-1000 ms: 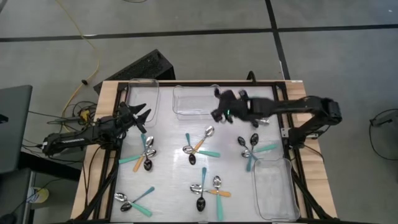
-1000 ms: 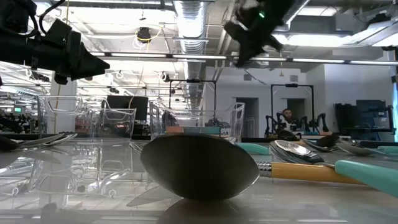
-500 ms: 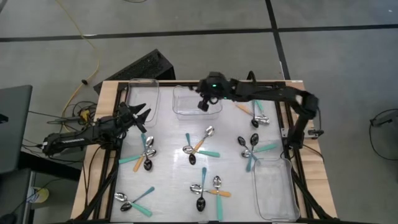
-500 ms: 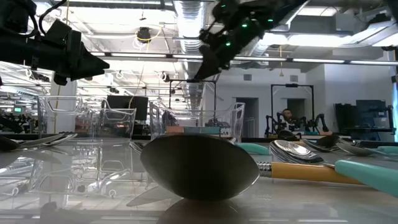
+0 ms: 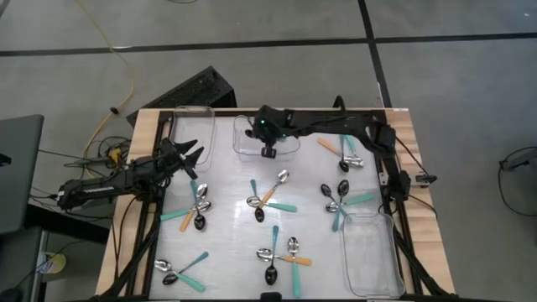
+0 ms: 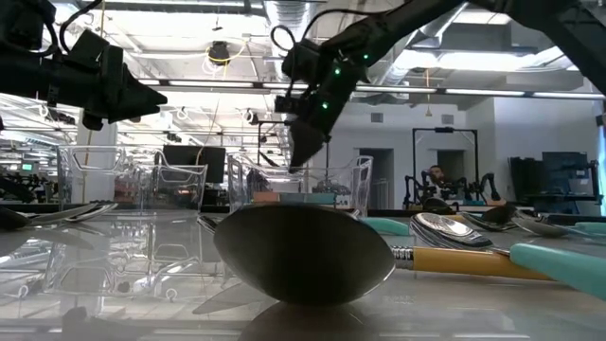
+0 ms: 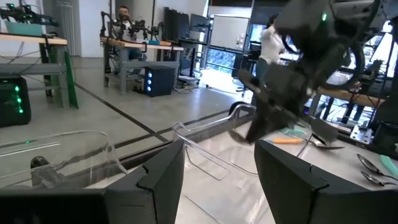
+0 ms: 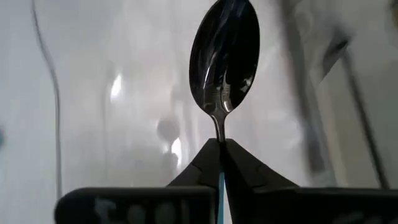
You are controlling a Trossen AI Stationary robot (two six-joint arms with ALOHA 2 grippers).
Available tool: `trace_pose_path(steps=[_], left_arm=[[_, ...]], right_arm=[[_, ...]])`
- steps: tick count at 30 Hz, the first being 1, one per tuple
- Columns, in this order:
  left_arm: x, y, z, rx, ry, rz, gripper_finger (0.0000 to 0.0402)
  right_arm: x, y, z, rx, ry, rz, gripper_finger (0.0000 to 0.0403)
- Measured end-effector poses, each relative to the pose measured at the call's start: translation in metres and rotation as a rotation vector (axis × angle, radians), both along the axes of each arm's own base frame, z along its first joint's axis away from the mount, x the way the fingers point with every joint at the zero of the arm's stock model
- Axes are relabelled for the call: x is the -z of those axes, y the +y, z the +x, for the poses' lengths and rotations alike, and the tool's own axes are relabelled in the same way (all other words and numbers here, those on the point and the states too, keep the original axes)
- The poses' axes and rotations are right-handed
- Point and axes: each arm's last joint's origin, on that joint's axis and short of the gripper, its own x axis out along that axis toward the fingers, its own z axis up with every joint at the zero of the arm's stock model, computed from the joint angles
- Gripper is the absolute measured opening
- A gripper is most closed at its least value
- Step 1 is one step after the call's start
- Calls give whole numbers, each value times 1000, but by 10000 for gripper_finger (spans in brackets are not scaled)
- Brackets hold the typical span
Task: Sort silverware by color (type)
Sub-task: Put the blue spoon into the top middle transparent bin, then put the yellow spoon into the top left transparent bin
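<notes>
My right gripper [image 5: 268, 151] hangs over the clear far middle bin [image 5: 252, 147], shut on a spoon [image 8: 225, 56] with a shiny bowl and a thin blue handle. The low view shows this gripper [image 6: 303, 142] pointing down above the bin's rim. My left gripper [image 5: 190, 159] waits open near the table's left side, beside the far left bin [image 5: 193, 126]; its wrist view looks past its open fingers [image 7: 217, 180] at the other arm. Spoons with teal, blue and orange handles lie crossed in small heaps [image 5: 268, 197] on the table. My right gripper pinches the spoon between its two fingertips [image 8: 208, 155] at the neck [image 8: 219, 134], where the metal stem meets the blue handle [image 8: 221, 186]. The fingers lie along the spoon. The bowl sticks out beyond the fingertips, lifted clear above the bin's floor.
More spoon heaps lie at the left [image 5: 197, 210], right [image 5: 340, 201], near middle [image 5: 277, 256], near left [image 5: 180, 270] and far right [image 5: 344, 155]. A third clear bin [image 5: 369, 252] stands at the near right. A dark frame runs round the table's edges.
My right gripper has swung toward the table's left, from beside the far right spoons to above the far middle bin, and has come lower in the low view, with the spoon still in its fingers. The left arm has kept still.
</notes>
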Motion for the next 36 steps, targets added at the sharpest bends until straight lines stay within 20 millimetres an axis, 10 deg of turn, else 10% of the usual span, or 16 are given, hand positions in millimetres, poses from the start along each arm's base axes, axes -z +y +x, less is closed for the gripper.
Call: trace_pose_path(steps=[10, 16, 27, 36], left_arm=[[0, 0, 0, 0, 1, 0, 183], [0, 0, 0, 0, 1, 0, 183], [0, 0, 0, 0, 1, 0, 183], [0, 0, 0, 0, 14, 15, 183]], right_arm=[[5, 2, -5, 41, 57, 50, 113], [-28, 14, -16, 49, 14, 53, 157], [-126, 97, -71, 98, -106, 192, 163], [-102, 157, -137, 337, 112, 367, 138]])
